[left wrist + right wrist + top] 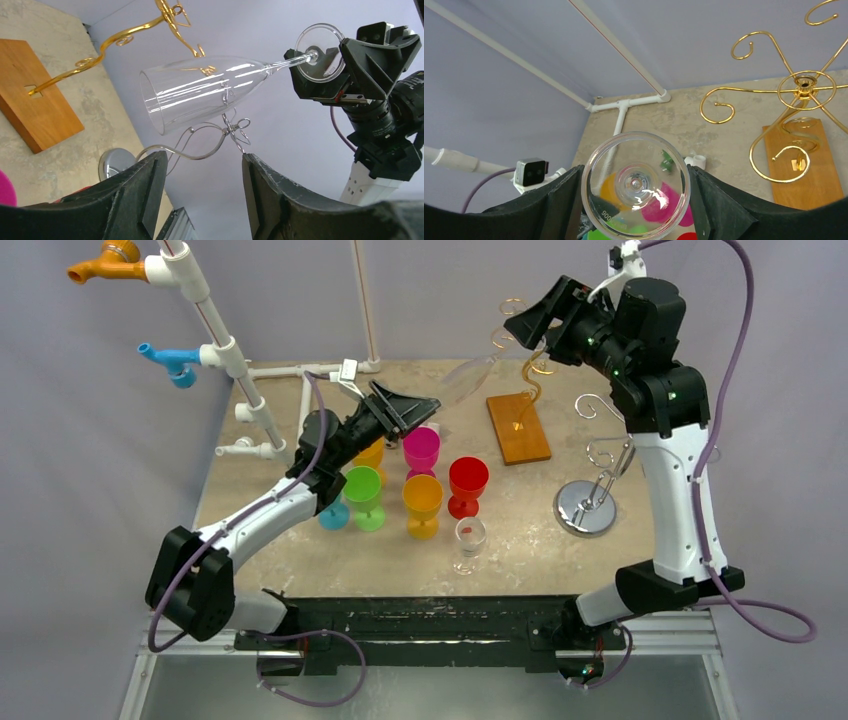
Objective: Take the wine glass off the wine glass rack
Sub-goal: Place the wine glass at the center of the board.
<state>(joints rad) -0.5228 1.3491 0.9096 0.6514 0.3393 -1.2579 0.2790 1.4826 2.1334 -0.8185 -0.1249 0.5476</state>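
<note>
The clear wine glass (468, 380) hangs in the air, tilted almost flat, its bowl toward the left. My right gripper (535, 325) is shut on its round foot (636, 185), with a finger (559, 200) against each side of the rim. The gold wire rack (530, 360) on a wooden base (518, 427) stands just beside the glass; the glass is free of its hooks. My left gripper (410, 405) is open and empty, just below and left of the bowl (200, 90). In the left wrist view the bowl is above my open fingers (145, 185).
A silver wire rack (600, 455) on a round chrome base (585, 508) stands at the right. Several coloured plastic goblets (423, 500) and a small clear glass (469, 540) stand mid-table under the left arm. A white pipe frame (225, 345) rises at the back left.
</note>
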